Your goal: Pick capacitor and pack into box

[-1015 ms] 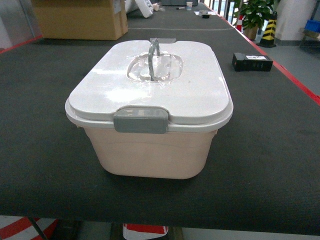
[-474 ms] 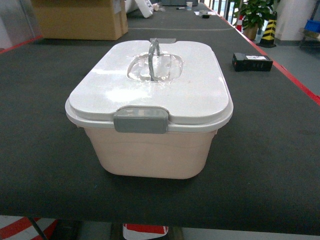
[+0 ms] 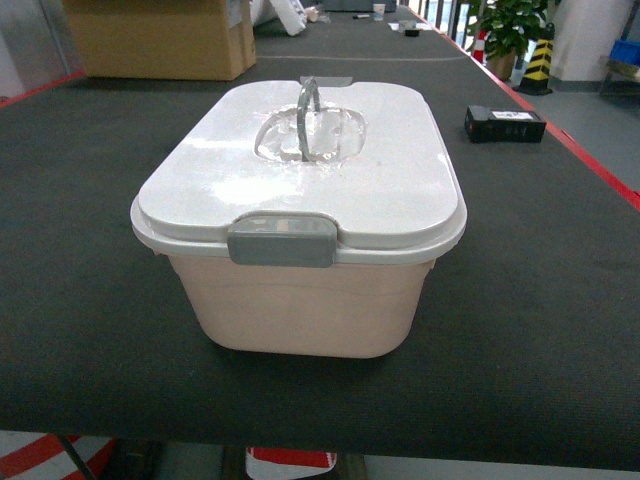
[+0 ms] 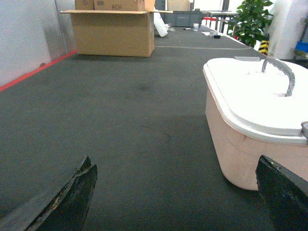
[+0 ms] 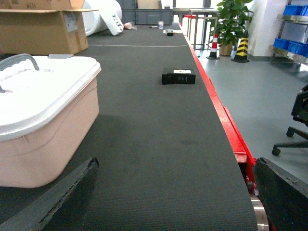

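The box (image 3: 300, 215) sits lidded mid-counter (image 3: 80, 300) — no capacitor is seen. Light, rigid plastic (probably slick); the grey handle (image 3: 308, 112) is the hold. Both grippers' fingers (image 4: 72, 202) are spread, empty.

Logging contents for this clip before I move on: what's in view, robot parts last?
box: one, pale pink, centre of the table, closed
lid: one, white, on the box, grey handle upright, grey latch at the near side
capacitor: none visible in any view
black device: one, black, right of the box near the table's red edge
carton: one, brown, far left of the table
table: one, dark grey mat
plant: one, green, far right on the floor
cone: one, yellow and black, beside the plant
bins: blue, on a shelf at far right
left gripper: one, black, open, left of the box
right gripper: one, black, open, right of the box
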